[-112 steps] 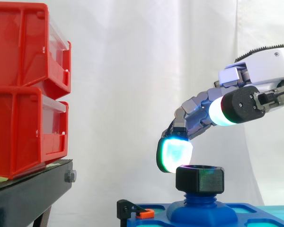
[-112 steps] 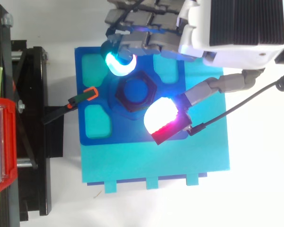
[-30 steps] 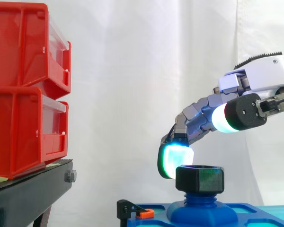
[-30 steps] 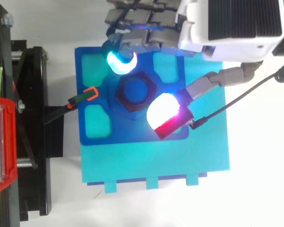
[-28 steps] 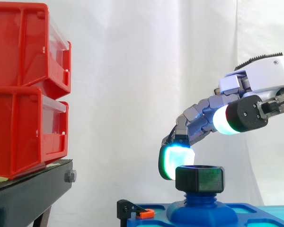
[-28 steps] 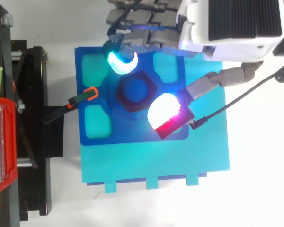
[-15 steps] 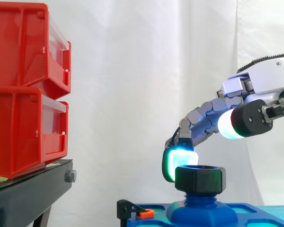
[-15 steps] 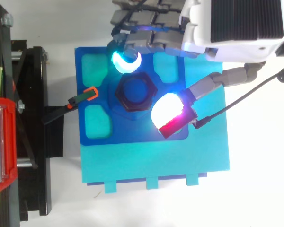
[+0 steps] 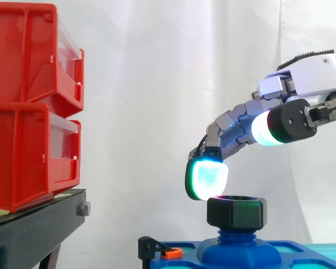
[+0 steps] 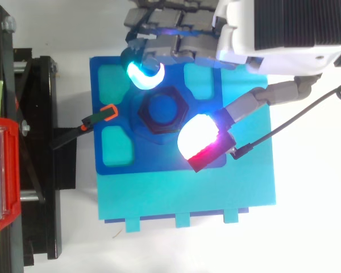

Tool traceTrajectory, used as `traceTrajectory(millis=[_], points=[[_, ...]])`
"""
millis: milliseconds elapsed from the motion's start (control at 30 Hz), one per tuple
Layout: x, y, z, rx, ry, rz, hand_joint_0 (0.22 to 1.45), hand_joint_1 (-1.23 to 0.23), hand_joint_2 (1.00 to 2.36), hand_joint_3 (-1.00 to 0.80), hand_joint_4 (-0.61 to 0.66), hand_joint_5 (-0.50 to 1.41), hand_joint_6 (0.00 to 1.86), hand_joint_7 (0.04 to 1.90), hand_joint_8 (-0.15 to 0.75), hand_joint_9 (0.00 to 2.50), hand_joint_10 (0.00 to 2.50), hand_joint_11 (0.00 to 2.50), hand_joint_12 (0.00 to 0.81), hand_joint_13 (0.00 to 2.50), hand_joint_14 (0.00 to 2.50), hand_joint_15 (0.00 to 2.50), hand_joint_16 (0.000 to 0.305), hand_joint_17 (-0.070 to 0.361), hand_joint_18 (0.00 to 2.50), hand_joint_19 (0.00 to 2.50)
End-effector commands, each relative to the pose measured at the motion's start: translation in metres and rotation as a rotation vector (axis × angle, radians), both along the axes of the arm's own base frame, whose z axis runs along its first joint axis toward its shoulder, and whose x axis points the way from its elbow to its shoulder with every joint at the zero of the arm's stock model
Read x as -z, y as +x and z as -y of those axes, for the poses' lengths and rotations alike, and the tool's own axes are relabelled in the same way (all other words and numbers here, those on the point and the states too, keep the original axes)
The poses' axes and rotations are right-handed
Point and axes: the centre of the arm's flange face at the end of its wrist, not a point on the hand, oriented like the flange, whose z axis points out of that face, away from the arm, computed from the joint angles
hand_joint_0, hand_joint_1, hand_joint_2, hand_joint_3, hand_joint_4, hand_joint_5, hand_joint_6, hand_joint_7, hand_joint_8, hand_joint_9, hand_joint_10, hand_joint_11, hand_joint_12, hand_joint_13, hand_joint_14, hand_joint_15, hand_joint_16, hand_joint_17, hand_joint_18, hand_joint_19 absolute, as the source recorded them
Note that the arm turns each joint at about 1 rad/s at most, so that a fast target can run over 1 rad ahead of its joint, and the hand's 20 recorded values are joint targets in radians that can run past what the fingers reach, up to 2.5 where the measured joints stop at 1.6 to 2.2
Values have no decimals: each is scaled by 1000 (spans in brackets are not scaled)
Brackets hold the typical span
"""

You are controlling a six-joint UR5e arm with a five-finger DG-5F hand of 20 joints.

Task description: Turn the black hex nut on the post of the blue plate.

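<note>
The black hex nut (image 9: 236, 212) (image 10: 162, 111) sits on the blue threaded post (image 9: 235, 236) in the middle of the blue plate (image 10: 153, 160). My hand (image 9: 235, 132) (image 10: 176, 48) reaches in from the right and hovers over it, fingers spread and relaxed. A cyan-glowing fingertip (image 9: 207, 178) (image 10: 143, 74) hangs just above the nut's far-left rim, not touching it. The thumb's white and red pad (image 10: 198, 140) is held higher up (image 9: 269, 128), on the nut's opposite side. Nothing is held.
The blue plate lies on a teal base (image 10: 216, 187). A black clamp with an orange tip (image 10: 107, 112) grips the plate's left edge. Stacked red bins (image 9: 28, 106) stand on a black stand (image 9: 33, 230) to the left.
Half a second ago the cyan fingertip was down beside the nut's rim; it has now risen and shifted slightly left. The thumb also lifted. The nut looks unchanged.
</note>
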Motion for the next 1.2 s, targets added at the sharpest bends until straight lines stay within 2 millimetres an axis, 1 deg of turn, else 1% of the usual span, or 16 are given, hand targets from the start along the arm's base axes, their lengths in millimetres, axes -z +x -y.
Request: traceTrajectory(millis=[0, 100, 167, 367, 567, 667, 800, 1167], points=[[0, 1, -4, -10, 1, 5, 423, -184, 1000, -500, 258, -172, 503, 891, 224, 348, 0, 73, 356, 247, 1, 54, 51, 116, 185, 201], [-1, 2, -5, -11, 1, 11, 423, -184, 1000, -500, 257, -171, 503, 890, 224, 349, 0, 74, 357, 248, 1, 51, 51, 116, 185, 201], [-3, 5, -11, -24, 1, 32, 423, -184, 1000, -500, 258, -171, 503, 892, 225, 349, 3, 74, 357, 246, 2, 54, 51, 116, 185, 202], [-3, 9, -12, -28, 3, 55, 423, -183, 1000, -500, 262, -169, 504, 894, 225, 351, 2, 77, 356, 246, 3, 53, 51, 116, 184, 201], [5, 9, -13, -29, 5, 46, 424, -183, 1000, -500, 263, -168, 504, 895, 225, 350, 2, 68, 355, 246, 1, 57, 51, 115, 184, 201], [21, 4, -13, -29, 8, 32, 424, -182, 1000, -500, 262, -168, 503, 899, 225, 349, 3, 79, 355, 247, 1, 54, 51, 115, 185, 202], [27, 4, -13, -29, 16, 42, 424, -183, 1000, -500, 267, -167, 503, 895, 224, 352, 2, 77, 355, 245, 2, 57, 51, 115, 184, 205], [25, 4, -13, -28, 17, 54, 425, -182, 1000, -500, 264, -167, 503, 901, 223, 354, 0, 85, 355, 246, 2, 57, 51, 115, 183, 202]])
